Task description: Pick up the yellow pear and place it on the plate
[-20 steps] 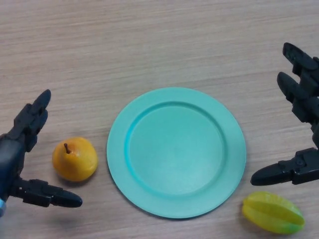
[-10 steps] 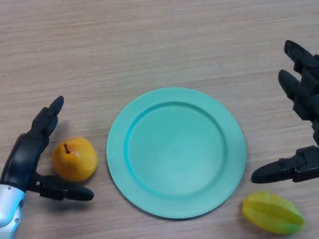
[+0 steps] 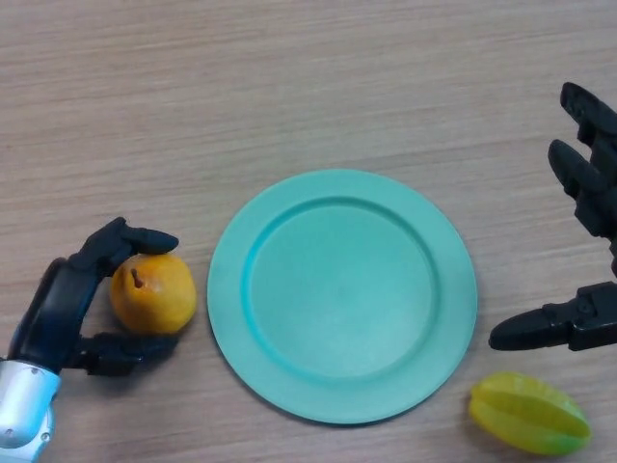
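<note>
The big green plate (image 3: 342,294) is sitting flat in the middle of the wooden table (image 3: 289,87). Nothing is lying on it. The yellow pear (image 3: 154,292) is sitting on the table just beside the plate's left edge, with its little brown stem showing. The left hand (image 3: 67,313) is wrapping around the pear: the fingers are curling over the top of it and the thumb is tucking in under it, so the hand is gripping the pear. The right hand (image 3: 588,251) is waiting on the right side of the plate, with its fingers straight and spread apart, holding nothing. A yellow-green star fruit (image 3: 528,413) is lying near the plate's lower right edge, just below the right hand's thumb.
</note>
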You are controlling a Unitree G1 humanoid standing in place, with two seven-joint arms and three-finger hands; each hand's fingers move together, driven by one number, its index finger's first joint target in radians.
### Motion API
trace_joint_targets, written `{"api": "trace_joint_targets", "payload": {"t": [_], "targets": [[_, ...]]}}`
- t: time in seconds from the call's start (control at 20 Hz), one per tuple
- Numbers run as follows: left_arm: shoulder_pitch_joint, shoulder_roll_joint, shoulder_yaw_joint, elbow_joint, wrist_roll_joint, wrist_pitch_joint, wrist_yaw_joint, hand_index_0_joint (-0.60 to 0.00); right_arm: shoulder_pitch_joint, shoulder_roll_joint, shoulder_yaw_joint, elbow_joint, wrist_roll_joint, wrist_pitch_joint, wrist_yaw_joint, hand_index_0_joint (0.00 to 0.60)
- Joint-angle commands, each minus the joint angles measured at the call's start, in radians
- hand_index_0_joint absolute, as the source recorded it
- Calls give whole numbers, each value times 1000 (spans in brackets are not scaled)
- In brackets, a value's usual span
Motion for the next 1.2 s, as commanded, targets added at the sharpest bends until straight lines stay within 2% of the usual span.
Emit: {"api": "trace_joint_targets", "payload": {"t": [0.05,0.15,0.2,0.25,0.35,0.4,0.5,0.7,0.8,0.9,1.0,1.15,1.2], "targets": [[-21,77,113,-105,-57,-108,50,-600,-26,-28,-76,-58,23,-91,-27,0],[0,78,135,-216,-102,-71,18,-600,-30,-31,-77,-62,22,-81,-27,0],[18,64,141,-339,-184,28,-44,-600,-26,-27,-79,-60,24,-89,-26,0],[18,54,142,-384,-203,53,-58,-600,-23,-26,-81,-61,27,-91,-27,0],[44,24,111,-529,-264,193,-146,-600,-18,-26,-90,-65,36,-82,-27,0],[73,0,80,-640,-295,356,-235,-600,-25,-28,-96,-65,51,-70,-34,0],[76,-26,33,-709,-272,488,-296,-600,-20,-30,-104,-63,62,-74,-37,0],[57,-80,-78,-663,-213,483,-275,-600,-21,-34,-124,-56,86,-80,-45,0],[41,-102,-126,-604,-151,424,-244,-600,-12,-34,-126,-48,87,-97,-40,0],[26,-117,-147,-575,-138,422,-229,-600,-10,-35,-134,-46,95,-93,-38,0],[1,-127,-170,-508,-72,317,-196,-600,-14,-39,-140,-44,103,-93,-39,0],[-19,-144,-184,-493,-109,341,-182,-600,-1,-35,-148,-41,114,-109,-32,0],[-22,-145,-190,-488,-120,351,-170,-502,-3,-38,-152,-41,117,-103,-33,0]]}}
